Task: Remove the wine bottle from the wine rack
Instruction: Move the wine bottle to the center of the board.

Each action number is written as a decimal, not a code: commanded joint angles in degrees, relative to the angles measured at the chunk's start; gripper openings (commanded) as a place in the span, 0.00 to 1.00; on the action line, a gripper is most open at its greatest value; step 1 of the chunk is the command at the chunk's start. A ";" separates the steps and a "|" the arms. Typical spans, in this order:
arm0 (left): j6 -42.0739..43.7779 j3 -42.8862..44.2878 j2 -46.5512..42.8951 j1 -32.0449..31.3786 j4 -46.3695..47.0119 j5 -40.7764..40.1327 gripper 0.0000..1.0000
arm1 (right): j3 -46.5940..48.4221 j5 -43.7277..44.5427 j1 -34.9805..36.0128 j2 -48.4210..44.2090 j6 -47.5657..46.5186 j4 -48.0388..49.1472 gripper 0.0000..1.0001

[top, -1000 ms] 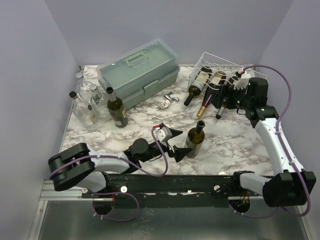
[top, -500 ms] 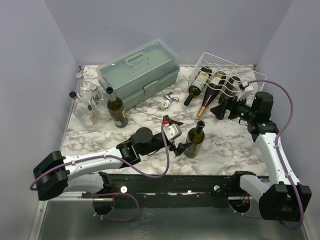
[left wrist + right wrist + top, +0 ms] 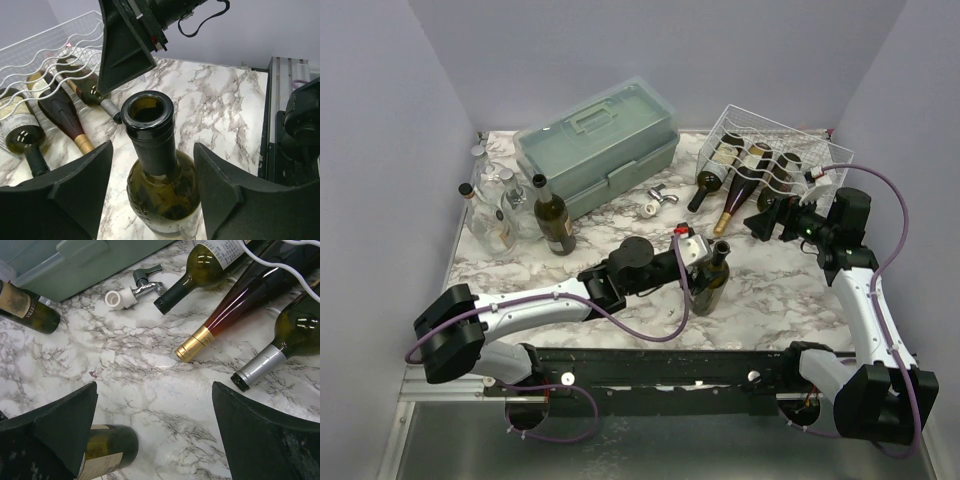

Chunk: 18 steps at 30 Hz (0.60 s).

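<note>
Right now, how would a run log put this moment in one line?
left gripper: open, astride neck of upright bottle | right gripper: open, hovering before wine rack | rack: three bottles lying inside

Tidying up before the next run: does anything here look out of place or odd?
Two small things. A small tap lies loose on the table near the toolbox, and the upright bottle that the open left gripper straddles is uncorked. No spill or damage shows.

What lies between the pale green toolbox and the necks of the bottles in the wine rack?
A white-and-metal tap lies there on the marble table, clearest in the right wrist view.
</note>
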 commanded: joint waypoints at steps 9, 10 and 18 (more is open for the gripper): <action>-2.73 2.70 2.69 -0.37 1.05 1.72 0.52 | -0.52 0.26 -0.16 -1.42 -0.39 0.94 1.00; -2.80 2.77 2.92 -0.39 1.23 1.67 0.52 | -0.53 0.31 -0.11 -1.46 -0.48 0.92 1.00; -2.90 3.43 3.99 -0.64 2.34 1.50 0.49 | -0.50 0.62 -0.10 -1.32 -0.75 0.83 1.00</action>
